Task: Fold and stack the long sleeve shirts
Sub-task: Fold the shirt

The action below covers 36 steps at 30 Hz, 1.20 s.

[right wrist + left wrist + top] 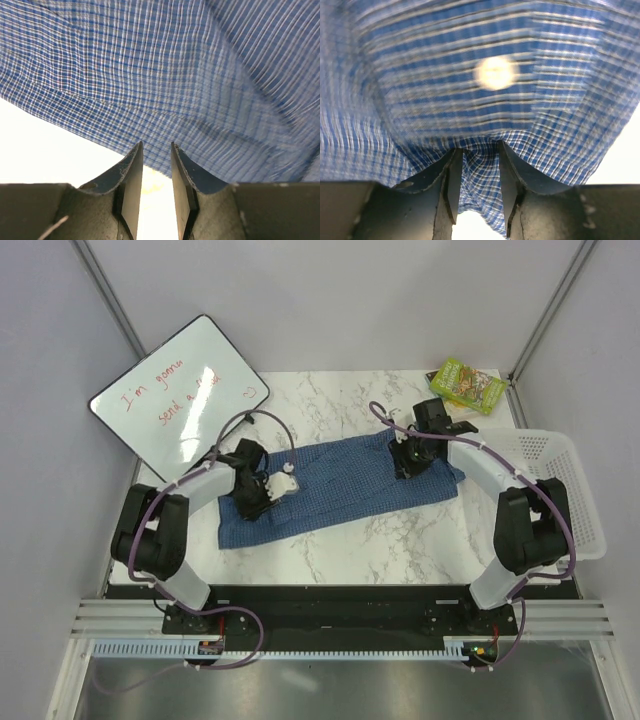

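Note:
One long sleeve shirt, blue and finely checked, lies folded into a long band across the marble table. My left gripper is at its left part. In the left wrist view the jaws are part open around a bunched fold of the cloth, with a blurred white button beyond. My right gripper is above the shirt's right part. In the right wrist view its jaws stand narrowly open at the cloth's edge, and bare table shows between them.
A whiteboard with red writing leans at the back left. A green box lies at the back right corner. A white mesh basket hangs off the table's right edge, close to the right arm.

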Each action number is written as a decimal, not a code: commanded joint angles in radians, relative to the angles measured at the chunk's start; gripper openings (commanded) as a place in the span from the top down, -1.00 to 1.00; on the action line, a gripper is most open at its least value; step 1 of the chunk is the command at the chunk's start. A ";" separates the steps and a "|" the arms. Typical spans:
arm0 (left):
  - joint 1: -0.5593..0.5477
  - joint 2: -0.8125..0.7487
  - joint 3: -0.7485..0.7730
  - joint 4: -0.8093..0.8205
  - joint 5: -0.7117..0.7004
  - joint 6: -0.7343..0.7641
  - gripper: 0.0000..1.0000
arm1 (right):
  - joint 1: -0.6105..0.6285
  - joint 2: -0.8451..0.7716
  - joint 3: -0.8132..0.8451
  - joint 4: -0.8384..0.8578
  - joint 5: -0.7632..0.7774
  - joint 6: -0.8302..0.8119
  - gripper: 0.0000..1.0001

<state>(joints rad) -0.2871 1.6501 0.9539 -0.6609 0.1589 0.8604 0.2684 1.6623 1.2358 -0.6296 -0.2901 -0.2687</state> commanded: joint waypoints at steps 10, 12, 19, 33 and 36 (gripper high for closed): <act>-0.169 -0.159 0.136 -0.353 0.359 -0.165 0.13 | -0.001 0.252 0.092 0.059 0.173 -0.030 0.37; -0.084 -0.167 0.170 -0.356 0.398 -0.155 0.11 | 0.011 0.322 0.129 0.070 0.181 -0.061 0.37; 0.075 -0.190 0.217 -0.373 0.481 -0.083 -0.16 | 0.150 0.542 0.416 0.120 0.249 -0.164 0.38; -0.056 -0.017 0.039 -0.069 0.153 -0.035 0.10 | 0.095 0.343 0.499 0.101 0.155 -0.155 0.19; -0.151 0.043 0.014 -0.049 0.096 -0.075 0.14 | 0.078 0.291 0.453 0.048 0.109 -0.118 0.19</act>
<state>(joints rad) -0.3412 1.6299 0.9901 -0.7689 0.3527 0.7876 0.3626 2.0811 1.7340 -0.5175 -0.0937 -0.4477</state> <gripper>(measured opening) 0.437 0.403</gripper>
